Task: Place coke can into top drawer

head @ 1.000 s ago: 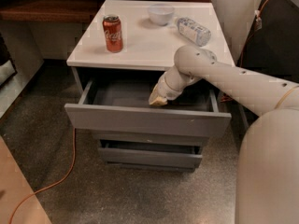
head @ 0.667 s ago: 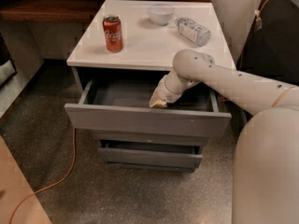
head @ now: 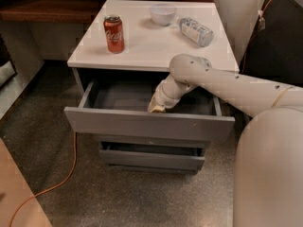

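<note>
Since the earlier frames the arm (head: 222, 84) has sunk a little and the gripper (head: 156, 109) has dropped lower toward the drawer's front edge; the coke can (head: 114, 33) has not moved. The coke can stands upright, long axis vertical, near the left front corner of the white cabinet top (head: 142, 53) as I see it, well apart from the white bowl (head: 163, 14) and from the clear plastic bottle (head: 195, 30), which lies on its side toward the back right. Below the can, the top drawer (head: 142, 124) is pulled out, its cavity open and dark. The gripper hangs inside that cavity, just behind the front panel and about midway along it. Whether the gripper is open or closed I cannot tell; it has no hold of the can. The relation that governs the next move: the can lies above the gripper, farther back and to the left in view, with the edge of the cabinet top between them. I judge that the one arm must first lift clear of the drawer, then come at the can from the side, across its vertical axis. Two narrower drawers (head: 151, 159) sit shut beneath, and an orange cable (head: 71, 169) trails on the floor.
</note>
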Controlling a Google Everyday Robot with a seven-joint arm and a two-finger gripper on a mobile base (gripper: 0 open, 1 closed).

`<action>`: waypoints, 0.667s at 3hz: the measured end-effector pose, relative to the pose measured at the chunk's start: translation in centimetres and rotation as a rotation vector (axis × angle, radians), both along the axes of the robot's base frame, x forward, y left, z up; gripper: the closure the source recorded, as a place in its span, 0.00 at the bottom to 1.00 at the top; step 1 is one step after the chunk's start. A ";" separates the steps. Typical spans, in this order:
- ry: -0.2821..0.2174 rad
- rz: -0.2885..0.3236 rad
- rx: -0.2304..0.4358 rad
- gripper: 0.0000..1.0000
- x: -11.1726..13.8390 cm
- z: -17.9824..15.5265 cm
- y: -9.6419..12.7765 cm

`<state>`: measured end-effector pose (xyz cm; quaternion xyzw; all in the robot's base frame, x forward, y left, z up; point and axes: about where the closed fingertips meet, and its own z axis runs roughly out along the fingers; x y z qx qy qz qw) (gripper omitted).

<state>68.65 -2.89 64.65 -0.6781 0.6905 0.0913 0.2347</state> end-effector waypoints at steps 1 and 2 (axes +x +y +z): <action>0.012 0.033 -0.015 1.00 -1.6 -0.2 1.6; 0.019 0.048 -0.026 1.00 -3.0 -0.6 2.6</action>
